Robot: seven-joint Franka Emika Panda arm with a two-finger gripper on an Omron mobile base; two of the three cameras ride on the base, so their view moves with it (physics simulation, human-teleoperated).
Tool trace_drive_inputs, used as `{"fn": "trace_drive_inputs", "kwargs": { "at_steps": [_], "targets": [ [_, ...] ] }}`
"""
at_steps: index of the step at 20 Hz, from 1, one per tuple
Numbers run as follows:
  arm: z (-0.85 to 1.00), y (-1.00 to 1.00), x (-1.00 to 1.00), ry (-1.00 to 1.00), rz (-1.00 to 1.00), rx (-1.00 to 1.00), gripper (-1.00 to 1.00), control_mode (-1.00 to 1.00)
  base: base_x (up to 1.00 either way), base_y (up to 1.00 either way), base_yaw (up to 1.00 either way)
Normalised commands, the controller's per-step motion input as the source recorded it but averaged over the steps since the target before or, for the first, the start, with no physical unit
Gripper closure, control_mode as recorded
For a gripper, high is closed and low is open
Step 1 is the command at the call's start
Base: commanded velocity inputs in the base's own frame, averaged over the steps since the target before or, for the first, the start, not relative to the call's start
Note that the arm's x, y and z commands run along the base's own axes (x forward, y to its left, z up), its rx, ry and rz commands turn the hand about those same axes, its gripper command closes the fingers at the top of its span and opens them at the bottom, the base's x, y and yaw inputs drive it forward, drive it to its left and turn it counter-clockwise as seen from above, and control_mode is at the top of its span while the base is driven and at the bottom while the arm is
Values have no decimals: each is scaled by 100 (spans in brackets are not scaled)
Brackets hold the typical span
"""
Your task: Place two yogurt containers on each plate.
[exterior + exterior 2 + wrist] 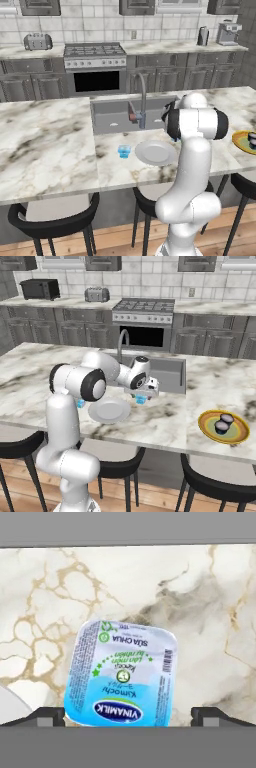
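A light blue yogurt container (122, 674) with a printed lid sits on the marble counter right under my gripper (128, 718). The jaws are open, with one dark fingertip on each side of it. In the right base view the gripper (145, 390) hangs over this cup (141, 400), just right of the grey-white plate (109, 411). A second light blue cup (124, 151) stands left of that plate (156, 153). Two dark yogurt containers (227, 418) (221, 427) rest on the orange-yellow plate (239, 435) at the right.
A sink with a tall faucet (142, 100) lies behind the plates. Black stools (52, 225) stand along the counter's near edge. A stove (95, 55) and a toaster (38, 41) are on the far wall counter. A wide marble surface (45, 140) stretches to the left.
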Motion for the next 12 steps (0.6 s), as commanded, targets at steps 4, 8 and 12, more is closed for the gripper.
{"fn": "trace_drive_inputs", "kwargs": {
  "at_steps": [4, 8, 12],
  "targets": [
    [-1, 0, 26, 0, -1, 0, -100, -100, 0, 0, 0],
    [-2, 0, 27, 0, 0, 0, -100, -100, 0, 0, 0],
    [-10, 0, 20, 1, 0, 0, -100, -100, 0, 0, 0]
  ]
}}
